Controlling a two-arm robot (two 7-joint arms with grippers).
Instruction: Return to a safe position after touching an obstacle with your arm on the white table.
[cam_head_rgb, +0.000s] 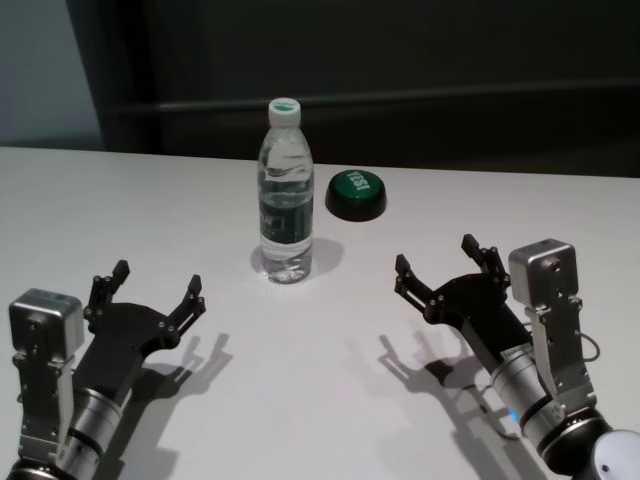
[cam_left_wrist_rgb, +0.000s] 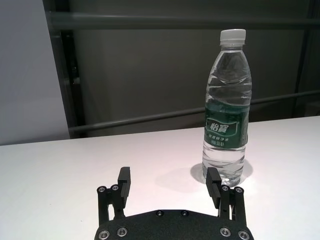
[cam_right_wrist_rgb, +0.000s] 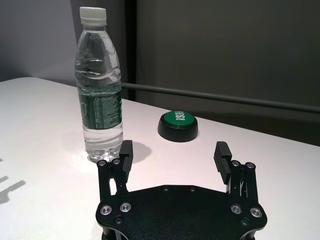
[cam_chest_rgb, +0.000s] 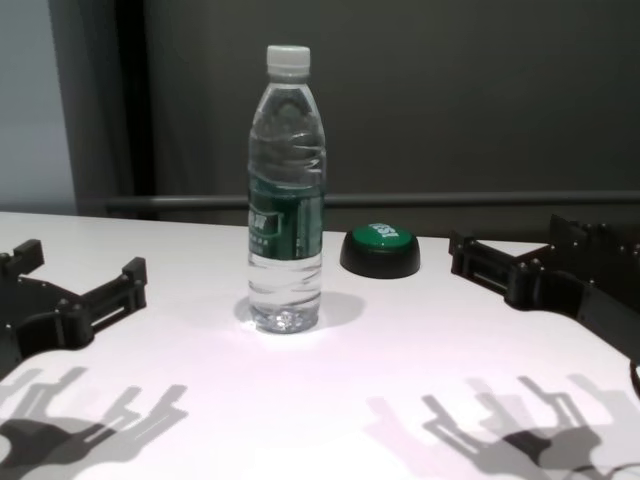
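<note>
The left gripper (cam_head_rgb: 158, 286) hangs above the white table (cam_head_rgb: 320, 400) with its fingers spread wide and nothing between them. The water bottle (cam_head_rgb: 285, 195) stands upright ahead of it and off toward the robot's right, apart from the fingertips; in the left wrist view the bottle (cam_left_wrist_rgb: 227, 107) rises just beyond the finger (cam_left_wrist_rgb: 214, 185) on that side, with the fingertip overlapping its base in the picture.

The right gripper (cam_head_rgb: 448, 262) also hovers over the table, its fingers wide apart and holding nothing. From this gripper the bottle stands ahead and toward the robot's left, well apart from the fingertips. The right wrist view shows the bottle (cam_right_wrist_rgb: 98, 90) beyond one finger (cam_right_wrist_rgb: 125, 155) and a green dome button (cam_right_wrist_rgb: 178, 125) on a black base farther ahead, roughly in line with the gap between the fingers, on the tabletop (cam_right_wrist_rgb: 280, 165).

In the chest view the left gripper (cam_chest_rgb: 78, 284) and the right gripper (cam_chest_rgb: 512, 248) sit on either side of the bottle (cam_chest_rgb: 286, 190), neither touching it. The bottle is clear, holds water, has a white screw cap and a dark green label band, and stands on the table (cam_chest_rgb: 320, 400) between the two grippers and a little beyond them. The button (cam_chest_rgb: 380, 250) lies just beside the bottle, on the right gripper's side of it and slightly farther from both grippers.
</note>
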